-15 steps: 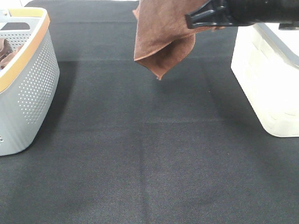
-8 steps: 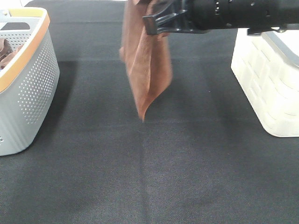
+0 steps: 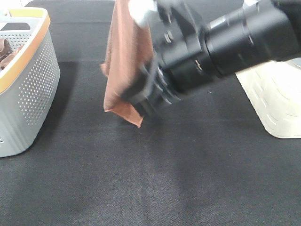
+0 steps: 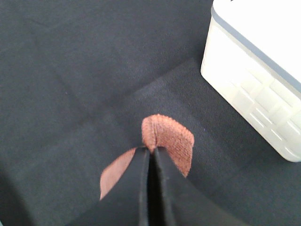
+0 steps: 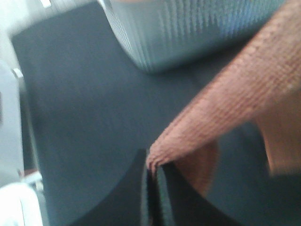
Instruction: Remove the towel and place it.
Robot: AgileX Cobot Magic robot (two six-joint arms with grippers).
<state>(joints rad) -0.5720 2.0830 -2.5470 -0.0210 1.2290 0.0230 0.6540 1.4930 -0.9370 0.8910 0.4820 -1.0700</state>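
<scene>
The reddish-brown towel (image 3: pixel 123 61) hangs in the air over the middle of the black mat, its top running out of the exterior view and its lower corner just above the mat. My right gripper (image 3: pixel 141 100) reaches in from the right and sits at the towel's lower edge. In the right wrist view the right gripper (image 5: pixel 153 170) is shut on a hem of the towel (image 5: pixel 235 103). In the left wrist view my left gripper (image 4: pixel 150 151) is shut on a fold of the towel (image 4: pixel 170 137). The left gripper itself is out of the exterior view.
A grey perforated basket (image 3: pixel 33 89) with an orange rim stands at the left and holds another bunched brown cloth (image 3: pixel 4 52). A white basket (image 3: pixel 275 106) stands at the right, also in the left wrist view (image 4: pixel 256 75). The black mat (image 3: pixel 150 183) covers the table.
The towel has moved left and down, its lower corner now near the mat. The black arm has swung down from the top edge and now covers the towel's right side.
</scene>
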